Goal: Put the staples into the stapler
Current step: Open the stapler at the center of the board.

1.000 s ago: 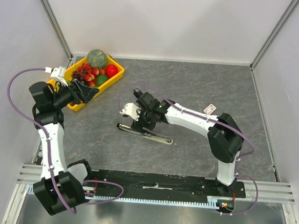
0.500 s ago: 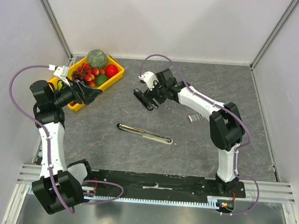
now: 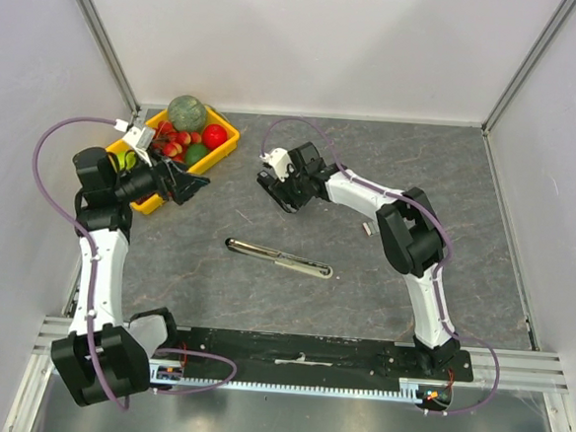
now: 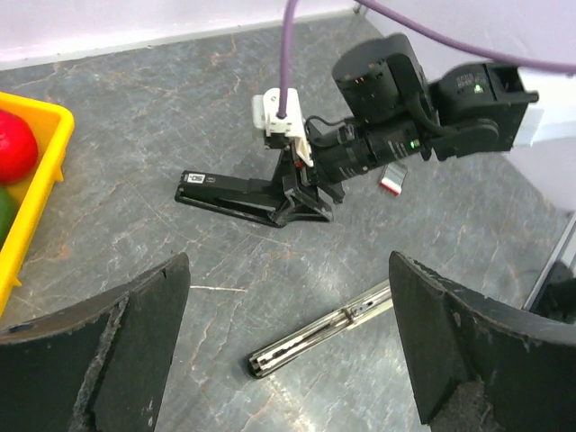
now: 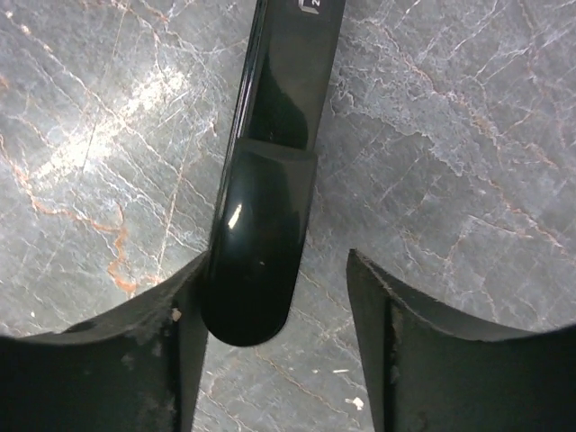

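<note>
Grey table | stapler between parted right fingers | left fingers wide, empty

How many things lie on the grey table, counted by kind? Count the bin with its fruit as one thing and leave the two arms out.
black stapler: 1
long metal rail: 1
small white-and-red box: 1
yellow bin of fruit: 1
block of staples: 1
Total: 5
</note>
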Action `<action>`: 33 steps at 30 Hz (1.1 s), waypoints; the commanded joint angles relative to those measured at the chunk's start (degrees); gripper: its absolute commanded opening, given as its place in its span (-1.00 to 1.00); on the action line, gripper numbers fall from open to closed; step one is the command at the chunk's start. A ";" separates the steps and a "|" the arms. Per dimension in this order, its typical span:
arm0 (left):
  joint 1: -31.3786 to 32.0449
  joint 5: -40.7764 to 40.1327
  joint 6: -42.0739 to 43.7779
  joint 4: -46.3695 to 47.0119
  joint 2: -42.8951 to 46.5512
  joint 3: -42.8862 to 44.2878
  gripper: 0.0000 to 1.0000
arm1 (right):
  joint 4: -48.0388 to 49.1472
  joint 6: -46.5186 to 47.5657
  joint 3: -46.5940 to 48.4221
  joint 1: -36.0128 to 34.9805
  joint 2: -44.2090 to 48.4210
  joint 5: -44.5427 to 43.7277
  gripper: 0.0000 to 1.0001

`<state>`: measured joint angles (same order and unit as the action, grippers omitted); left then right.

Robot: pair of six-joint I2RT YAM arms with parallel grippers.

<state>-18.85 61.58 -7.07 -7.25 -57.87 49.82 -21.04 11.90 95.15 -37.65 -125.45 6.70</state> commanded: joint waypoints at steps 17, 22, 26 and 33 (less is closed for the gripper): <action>13.66 -8.67 49.07 -18.33 -19.12 14.78 0.96 | 2.67 2.42 -0.49 1.35 4.41 7.44 -1.00; 18.24 -7.37 57.76 -17.72 -21.23 16.53 0.96 | 2.40 4.18 -5.58 5.56 11.44 13.59 -1.00; 22.89 -7.61 59.28 -15.61 -24.03 18.37 0.96 | 1.18 6.90 -9.28 8.02 16.10 19.22 -1.00; 30.62 -10.87 60.95 -15.08 -30.27 22.68 0.96 | -1.73 10.07 -14.11 9.17 20.94 23.01 -1.00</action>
<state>8.27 52.25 49.21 -24.58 -85.17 69.34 -23.40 19.22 82.52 -27.66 -108.53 24.32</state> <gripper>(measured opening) 0.980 0.400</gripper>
